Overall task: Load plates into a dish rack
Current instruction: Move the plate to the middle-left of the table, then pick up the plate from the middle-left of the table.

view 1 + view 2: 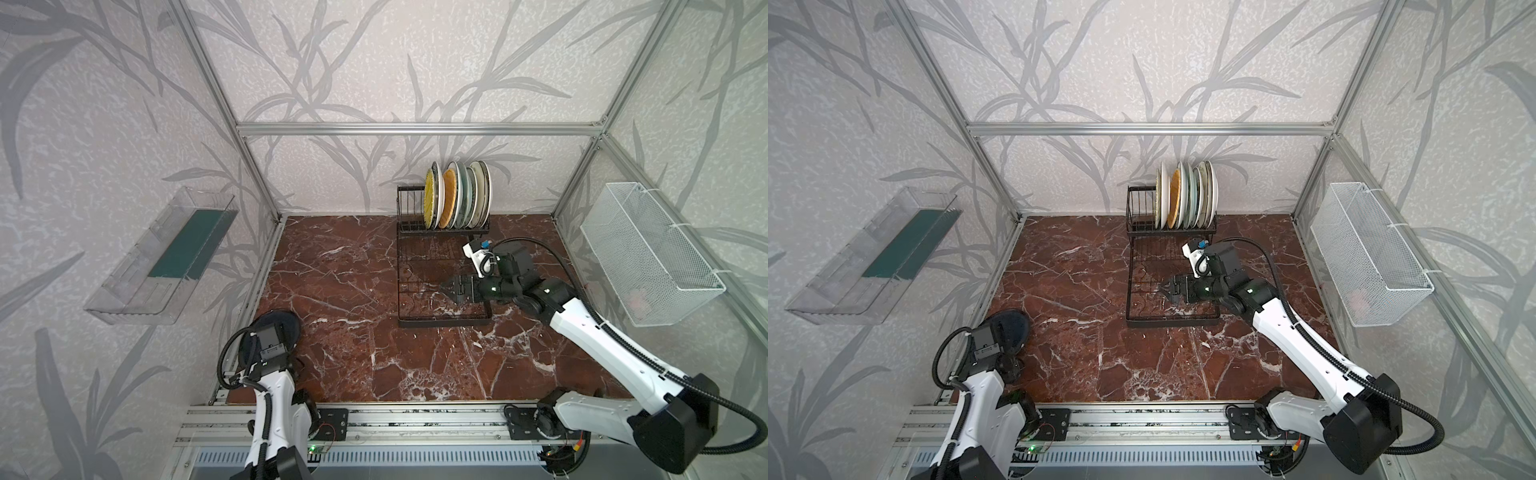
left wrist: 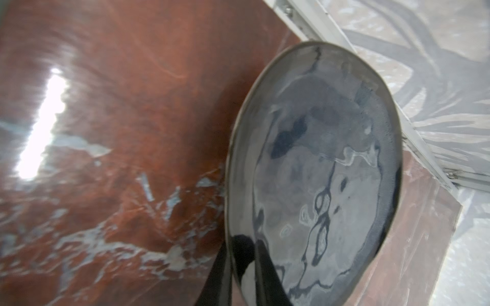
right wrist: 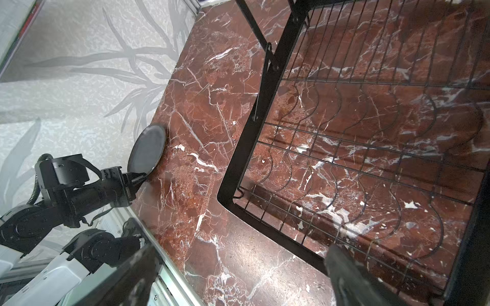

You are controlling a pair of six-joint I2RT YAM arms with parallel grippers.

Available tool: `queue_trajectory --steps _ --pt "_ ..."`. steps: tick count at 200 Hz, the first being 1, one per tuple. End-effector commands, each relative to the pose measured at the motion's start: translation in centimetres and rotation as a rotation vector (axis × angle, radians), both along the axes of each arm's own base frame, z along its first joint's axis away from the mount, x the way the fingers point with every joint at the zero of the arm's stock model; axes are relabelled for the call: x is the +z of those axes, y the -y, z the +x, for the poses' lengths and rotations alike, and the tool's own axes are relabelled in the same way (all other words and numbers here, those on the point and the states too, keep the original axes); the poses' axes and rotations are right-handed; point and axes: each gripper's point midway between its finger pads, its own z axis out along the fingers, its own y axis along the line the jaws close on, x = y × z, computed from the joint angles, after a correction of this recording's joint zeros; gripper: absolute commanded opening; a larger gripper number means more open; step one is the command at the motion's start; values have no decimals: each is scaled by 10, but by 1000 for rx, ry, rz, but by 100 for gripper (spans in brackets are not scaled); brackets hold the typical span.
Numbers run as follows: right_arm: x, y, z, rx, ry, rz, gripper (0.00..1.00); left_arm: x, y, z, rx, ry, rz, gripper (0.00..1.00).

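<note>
In both top views a row of plates [image 1: 457,195] [image 1: 1185,195] stands on edge in the slots at the far end of the rack [image 1: 442,322] [image 1: 1173,322], against the back wall; a yellow face shows at the row's left end and an orange one near it. The right gripper [image 1: 446,286] [image 1: 1163,286] hangs over the rack's flat tray with its jaws spread and nothing in them. A black plate [image 1: 286,324] [image 1: 1011,328] sits at the near left corner of the table [image 1: 353,291], partly under the left arm's wrist; the left fingertips are hidden here. A clear bin [image 1: 162,257] hangs on the left wall and a white basket [image 1: 648,253] on the right wall.

In the left wrist view the left gripper [image 2: 241,267] is clenched on the black plate [image 2: 318,172]; one of its fingers [image 2: 218,278] lies under the rim and one over it. The plate is tilted against the table; whether its far edge touches the table I cannot tell.

In the right wrist view the two fingers [image 3: 127,278] of the right gripper [image 3: 238,278] stand wide apart above the near corner of the rack [image 3: 237,159]. Farther off, the left gripper [image 3: 139,178] pinches the near rim of the black plate [image 3: 147,151], close beside the left wall.
</note>
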Motion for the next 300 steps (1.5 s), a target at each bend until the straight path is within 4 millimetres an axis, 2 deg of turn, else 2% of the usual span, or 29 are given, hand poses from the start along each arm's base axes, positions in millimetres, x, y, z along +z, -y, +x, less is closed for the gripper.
queue_trajectory --steps 1,32,72,107,140,166,208,258,281,300 --pt "8 1 -1 -3 19 40 99 -3 2 5 -81 -16 12 9" --pt "5 2 0 -9 13 46 99 -3 5 17 -165 7 23 0" --pt "1 1 1 -13 4 56 99 -7 16 45 -307 51 -16 0" --pt "0 2 2 -24 3 59 99 0 28 88 -479 113 -6 0" --pt "-1 3 1 -29 7 69 99 13 48 135 -651 186 10 0" --pt "-4 5 -1 -37 9 69 99 6 63 158 -725 211 -38 0" --pt "-2 13 -4 -55 23 68 99 -14 73 177 -743 266 -119 0" --pt "3 23 -7 -79 47 63 99 -20 74 181 -739 260 -144 18" --pt "3 26 -7 -87 50 64 99 -21 73 185 -731 279 -151 24" --pt "3 27 -7 -91 47 66 99 -21 74 190 -729 308 -167 25"
